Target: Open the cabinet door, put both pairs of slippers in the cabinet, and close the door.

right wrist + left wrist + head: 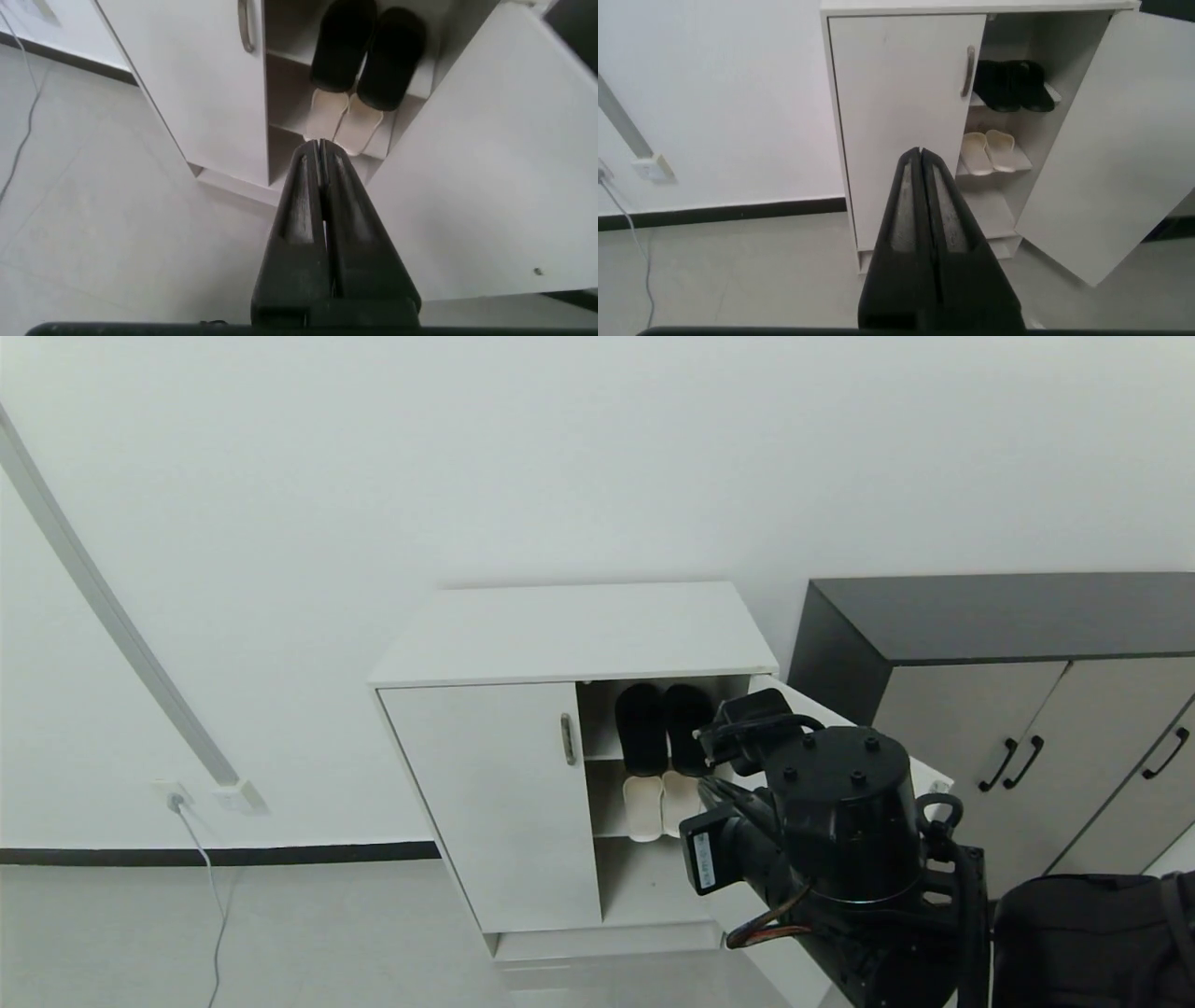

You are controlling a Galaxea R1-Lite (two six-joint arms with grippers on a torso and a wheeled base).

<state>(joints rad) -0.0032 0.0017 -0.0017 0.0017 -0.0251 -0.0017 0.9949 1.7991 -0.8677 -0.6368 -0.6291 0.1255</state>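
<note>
Because the white slippers (644, 807) reach their shelf's front edge, your door (1120, 140) swing may jam there; left end effector (920, 154) and right end effector (322, 147) pinched shut, empty.

left tool (920, 154): black, two long flat fingers pressed together, seam closed to the tips | right tool (320, 145): black, fingers likewise pressed together (same pose) | right arm (840, 821): bulky black jointed arm, raised, forearm pointing forward

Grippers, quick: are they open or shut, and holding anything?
Left gripper: shut, holding nothing.
Right gripper: shut, holding nothing.
</note>
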